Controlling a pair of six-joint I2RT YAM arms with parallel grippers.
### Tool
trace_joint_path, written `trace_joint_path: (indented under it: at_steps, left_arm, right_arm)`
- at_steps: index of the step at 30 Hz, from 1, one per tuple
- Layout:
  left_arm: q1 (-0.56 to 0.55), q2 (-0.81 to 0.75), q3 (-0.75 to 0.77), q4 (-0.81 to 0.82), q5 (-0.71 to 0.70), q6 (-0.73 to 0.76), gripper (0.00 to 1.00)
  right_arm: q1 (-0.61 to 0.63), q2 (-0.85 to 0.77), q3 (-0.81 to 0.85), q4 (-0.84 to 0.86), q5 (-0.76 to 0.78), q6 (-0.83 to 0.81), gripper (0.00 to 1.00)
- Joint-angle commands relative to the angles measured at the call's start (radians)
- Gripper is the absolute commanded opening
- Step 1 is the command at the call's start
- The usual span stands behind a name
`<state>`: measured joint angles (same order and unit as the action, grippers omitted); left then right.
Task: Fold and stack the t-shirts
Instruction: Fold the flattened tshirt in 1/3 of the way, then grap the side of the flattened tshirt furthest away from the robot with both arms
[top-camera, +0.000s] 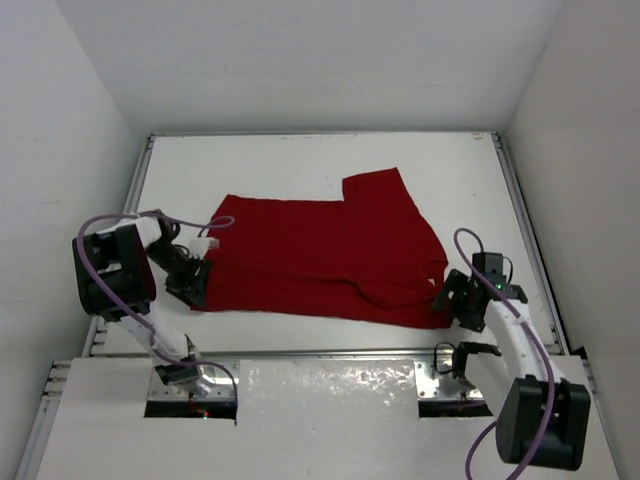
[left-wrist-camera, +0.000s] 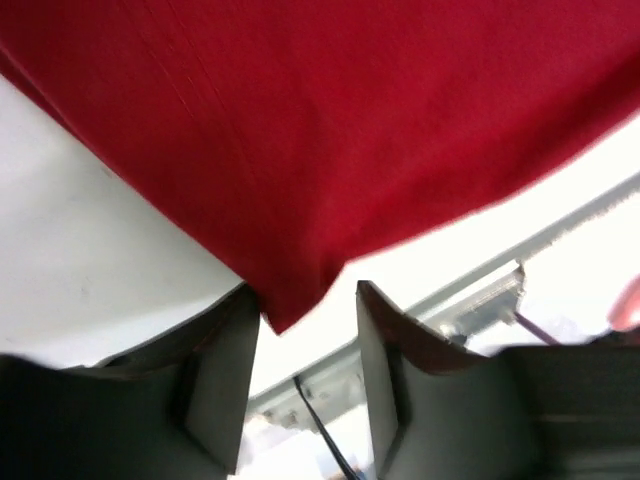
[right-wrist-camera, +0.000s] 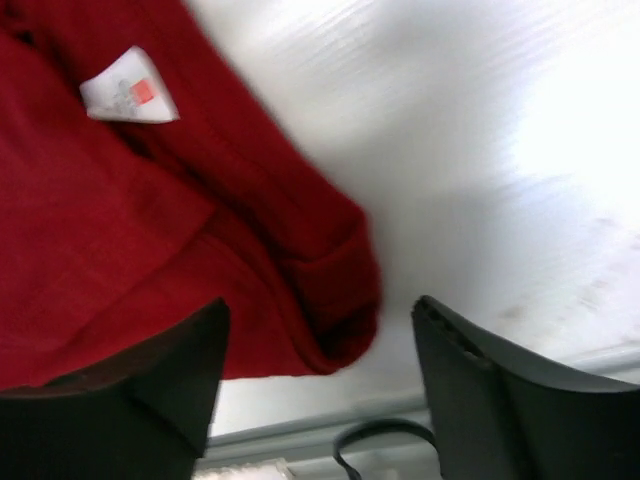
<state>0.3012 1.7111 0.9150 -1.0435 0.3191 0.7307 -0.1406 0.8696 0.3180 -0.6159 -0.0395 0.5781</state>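
T-shirt (top-camera: 320, 255) sits loose inside open left gripper (left-wrist-camera: 306, 298) and right gripper (right-wrist-camera: 320, 308).

I've got bare white tabletop (top-camera: 300, 160) along the far side, beyond the wrinkled dark red cloth t-shirt (top-camera: 320, 255) that covers the middle. Plain white walls box me in: the left wall (top-camera: 60, 130) sits close beside the left arm, the right wall (top-camera: 590, 130) near the right one. My left gripper (left-wrist-camera: 305, 300) has its jaws parted, the shirt's corner tip in the gap. My right gripper (right-wrist-camera: 320, 320) stands wide, a rolled hem bulging in from one side, bare table on the other. The metal rail (top-camera: 330, 352) runs along the near edge.
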Motion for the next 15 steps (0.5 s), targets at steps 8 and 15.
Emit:
trace_joint_path:
  at_steps: [8, 15]
  left_arm:
    - [0.150, 0.139, 0.617, -0.210, 0.128, -0.031, 0.65]
    - [0.049, 0.392, 0.852, -0.035, 0.256, -0.261, 0.46]
  right_arm:
    - [0.018, 0.261, 0.588, 0.030, 0.014, -0.185, 0.75]
    - [0.164, 0.842, 1.166, 0.001, -0.019, -0.259, 0.62]
